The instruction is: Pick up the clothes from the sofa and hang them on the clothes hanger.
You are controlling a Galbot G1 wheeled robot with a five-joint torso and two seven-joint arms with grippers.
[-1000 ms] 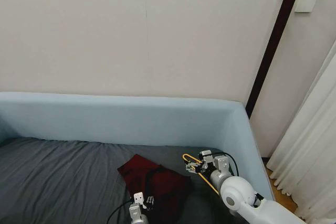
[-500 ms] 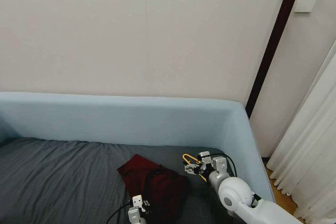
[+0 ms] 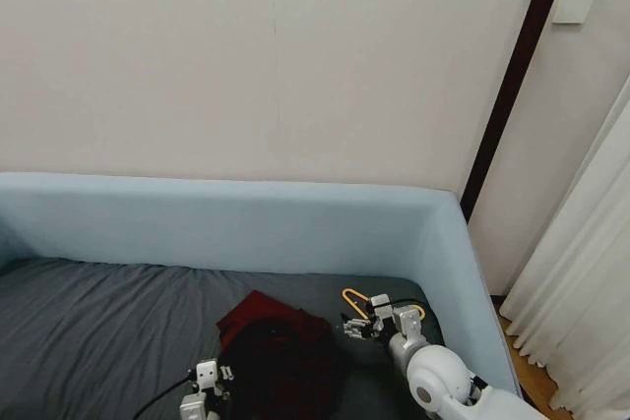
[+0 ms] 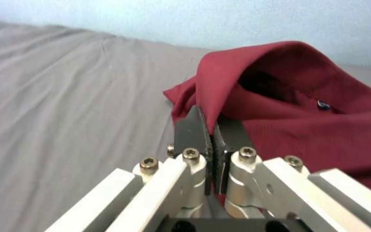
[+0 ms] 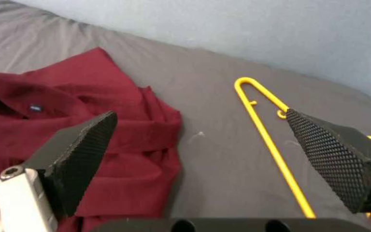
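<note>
1. Pinching shirt edge with left gripper, jaws clamped on fabric; shirt lying on sofa.
2. Holding right gripper, fingers apart, over hanger beside shirt.
3. Suggesting lifting slowly, pinch looking shallow.

shirt on sofa seat, before backrest | hanger on seat, just right of shirt, apart | left gripper at shirt's front-left edge | right gripper between shirt and hanger
</note>
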